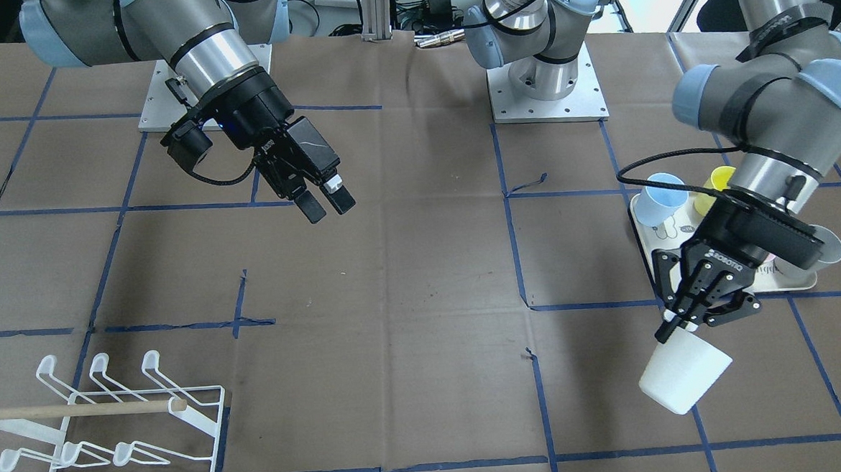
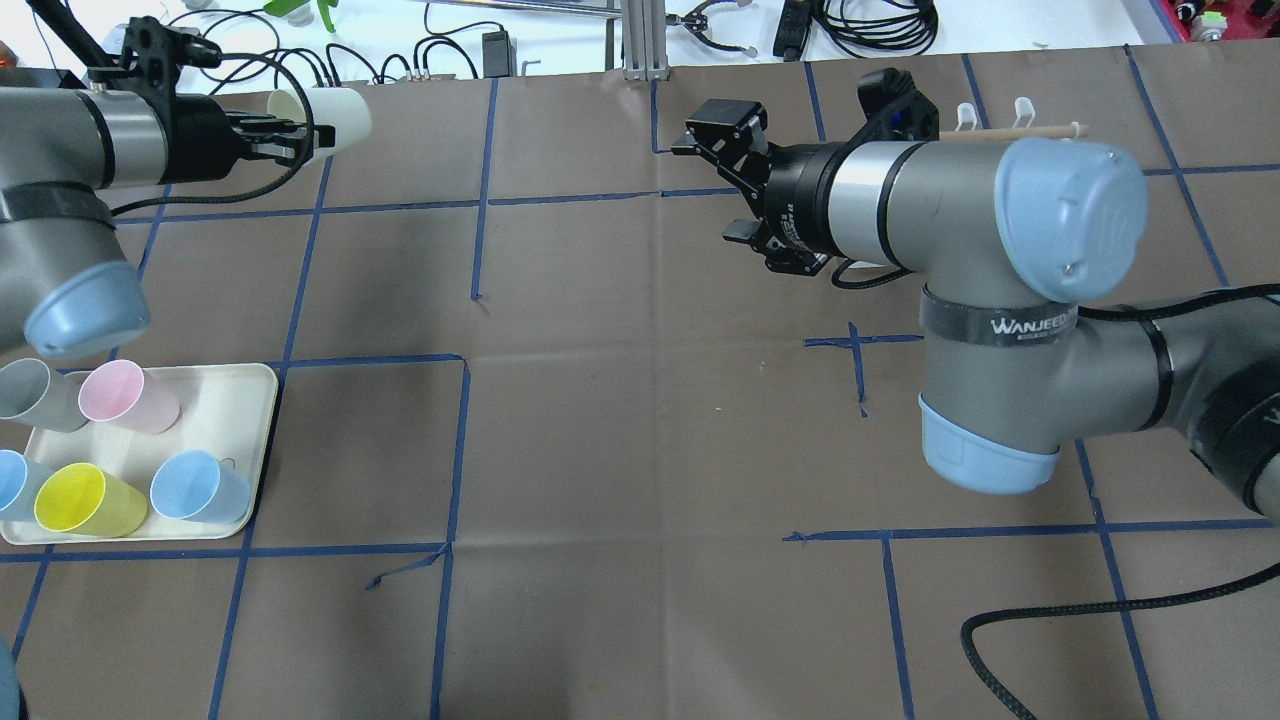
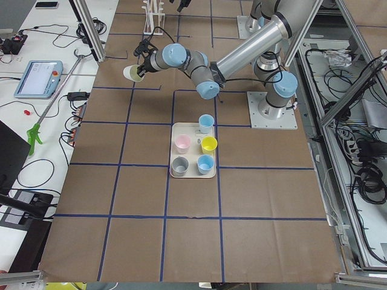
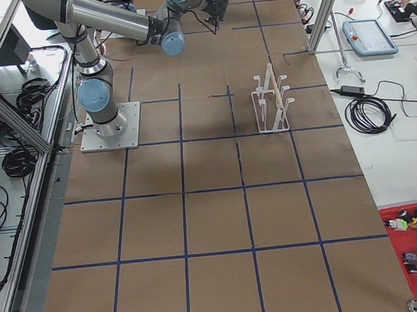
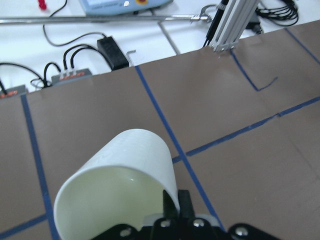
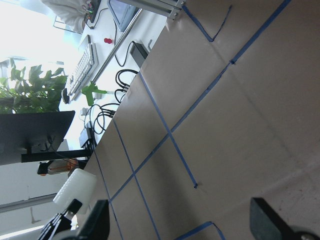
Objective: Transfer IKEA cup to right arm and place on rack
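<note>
Right now my left gripper (image 1: 673,327) is pinching the white IKEA cup (image 1: 685,377) by its rim: one finger inside the mouth, one outside on the wall, both pressed onto that thin edge. The cup hangs in the air above the table (image 1: 424,300), tipped over so the mouth faces my wrist and the closed base points away. It is clear of the cream tray (image 2: 235,400), out beyond the tray's edge farthest from my base. I judge the rim grip is deliberate: it leaves the cup's body and base bare, so a second gripper has somewhere to take hold w/o meeting my fingers. Other cups sit on the tray, incl. a pink cup (image 2: 125,395) and a yellow cup (image 2: 85,500), none touching the held one. My right gripper (image 1: 325,201) is spread wide and empty, hovering over the table well apart from the tray and from the cup, fingers angled down toward mid-table. I'd say it is waiting open because the handover has not happened yet. The rack (image 1: 148,390), white wire w/ a wooden dowel (image 1: 77,410) through it, stands at the table end opposite the tray, on my right arm's side and bare of cups. That spacing looks like the reason for the pass: the rack prob. lies outside my left arm's easy reach. Next call, as I judge it: bring cup and open gripper together somewhere btw. tray and rack.
</note>
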Robot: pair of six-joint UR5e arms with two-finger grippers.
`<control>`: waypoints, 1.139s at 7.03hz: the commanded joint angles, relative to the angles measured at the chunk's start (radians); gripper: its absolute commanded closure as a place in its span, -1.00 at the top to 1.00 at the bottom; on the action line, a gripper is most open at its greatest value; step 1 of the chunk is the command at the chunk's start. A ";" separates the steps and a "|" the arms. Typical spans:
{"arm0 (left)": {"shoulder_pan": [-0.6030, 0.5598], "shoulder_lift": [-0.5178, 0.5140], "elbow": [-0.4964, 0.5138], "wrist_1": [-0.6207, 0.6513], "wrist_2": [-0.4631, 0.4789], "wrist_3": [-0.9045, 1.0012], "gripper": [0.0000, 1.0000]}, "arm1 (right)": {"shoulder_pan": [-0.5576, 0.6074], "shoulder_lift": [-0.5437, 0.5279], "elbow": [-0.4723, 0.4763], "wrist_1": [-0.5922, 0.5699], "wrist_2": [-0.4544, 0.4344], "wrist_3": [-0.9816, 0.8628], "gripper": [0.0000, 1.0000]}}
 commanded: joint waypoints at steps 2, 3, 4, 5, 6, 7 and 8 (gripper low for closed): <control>-0.115 -0.159 -0.144 0.529 -0.254 -0.045 -1.00 | 0.060 -0.004 0.113 -0.203 -0.013 0.180 0.99; -0.166 -0.202 -0.144 0.697 -0.291 -0.234 -1.00 | 0.082 0.003 0.122 -0.293 -0.020 0.293 0.99; -0.198 -0.224 -0.149 0.890 -0.284 -0.456 -1.00 | 0.088 0.005 0.122 -0.295 -0.020 0.370 0.99; -0.229 -0.216 -0.158 0.930 -0.279 -0.526 -1.00 | 0.090 0.016 0.121 -0.295 -0.022 0.372 0.99; -0.260 -0.199 -0.173 0.936 -0.258 -0.603 -1.00 | 0.090 0.019 0.122 -0.295 -0.022 0.374 0.99; -0.298 -0.179 -0.215 0.953 -0.194 -0.617 -1.00 | 0.093 0.020 0.122 -0.291 -0.019 0.366 1.00; -0.327 -0.152 -0.241 0.953 -0.155 -0.617 -1.00 | 0.093 0.039 0.121 -0.288 -0.020 0.374 0.99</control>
